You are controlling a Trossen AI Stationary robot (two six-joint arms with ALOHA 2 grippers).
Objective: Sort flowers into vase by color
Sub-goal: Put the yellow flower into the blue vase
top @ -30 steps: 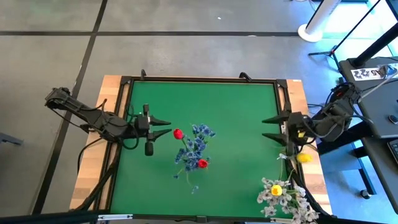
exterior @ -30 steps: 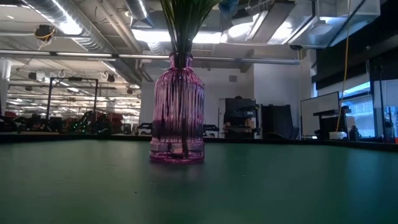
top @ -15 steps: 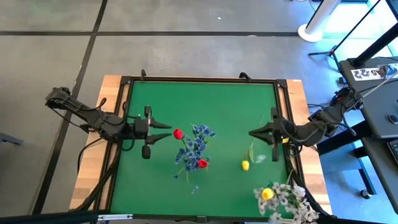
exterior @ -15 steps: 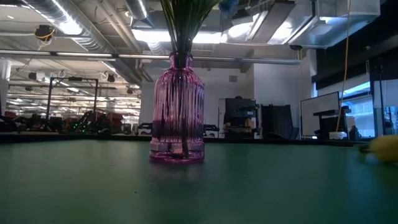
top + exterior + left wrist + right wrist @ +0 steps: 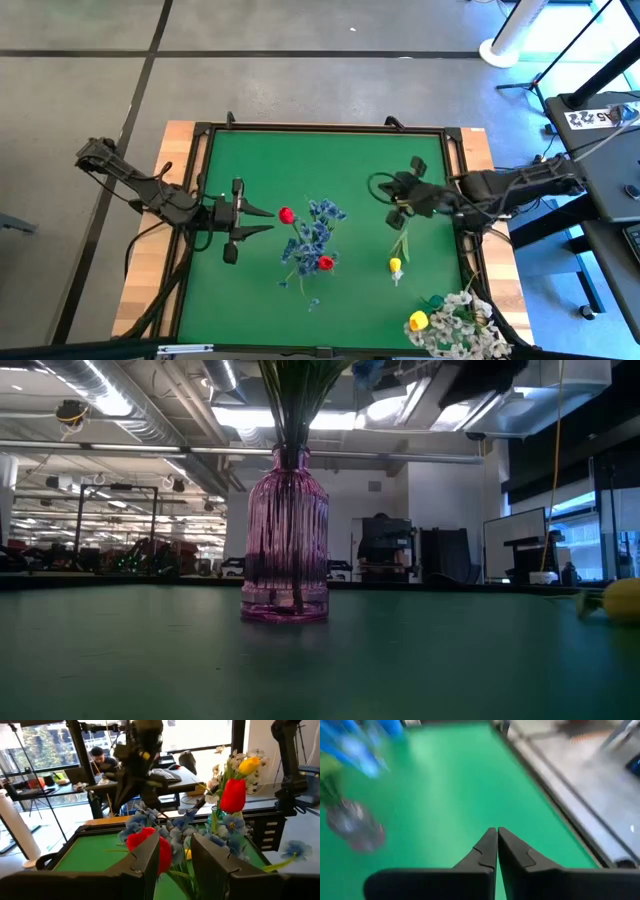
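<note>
a ribbed purple glass vase [image 5: 286, 540] stands upright near the middle of the green mat [image 5: 350, 170]; it holds green stems, with two red tulip buds [image 5: 287, 214] and a spray of small blue blossoms [image 5: 318, 228] showing above it in the high view. a second, teal-green vase [image 5: 216, 814] at the mat's near right corner holds whitish blossoms [image 5: 462, 320] and a yellow tulip bud [image 5: 418, 321]; only its rim area shows, in the left wrist view. one loose yellow tulip [image 5: 396, 265] lies flat on the mat between the two vases, bud toward the near edge, stem running toward the right gripper; the low view catches its bud at the right edge. right gripper [image 5: 378, 187] hovers over the right half of the mat, beyond the stem's far end, fingers [image 5: 487, 851] pressed together with nothing between them. left gripper [image 5: 262, 220] waits over the mat's left side, aimed at the purple vase, fingers [image 5: 150, 851] apart and empty. a person sits at a desk in the room beyond, seen in the left wrist view.
</note>
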